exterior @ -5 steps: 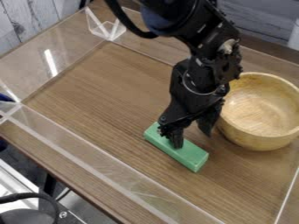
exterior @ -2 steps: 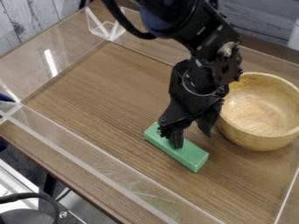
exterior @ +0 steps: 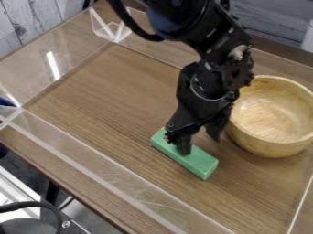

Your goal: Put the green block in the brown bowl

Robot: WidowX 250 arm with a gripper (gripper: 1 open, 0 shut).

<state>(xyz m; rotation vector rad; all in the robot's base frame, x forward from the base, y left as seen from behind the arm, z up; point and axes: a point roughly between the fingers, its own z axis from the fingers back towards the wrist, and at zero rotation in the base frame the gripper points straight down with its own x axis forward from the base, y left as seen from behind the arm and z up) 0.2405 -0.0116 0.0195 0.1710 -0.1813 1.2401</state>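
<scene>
Green block: the small flat mint-green bar lies flat on the table, near the front and a little right of the middle. It is long and thin with a dull, smooth top.

Where the block is: it sits just left of and nearer than the bowl, apart from it. It is not in the bowl yet.

Brown bowl: the round light tan wooden bowl stands on the right side. It has a thick rim and wood lines inside, and nothing lies in it. It is much wider than the block, so dropping the block in should be easy.

Gripper: the black robot gripper points almost straight down over the far left end of the block. Its fingers stand wide apart and hold nothing.

Why it is there: I think the fingers are spread so they can go down on both long sides of the thin bar and then squeeze it.

Touching or not: the finger tips are right at the block, but I cannot tell if they touch it.

Table: the brown wood-look table top is flat and smooth.

Walls: clear plastic walls stand around the table edge, likely to stop things from sliding off.
</scene>
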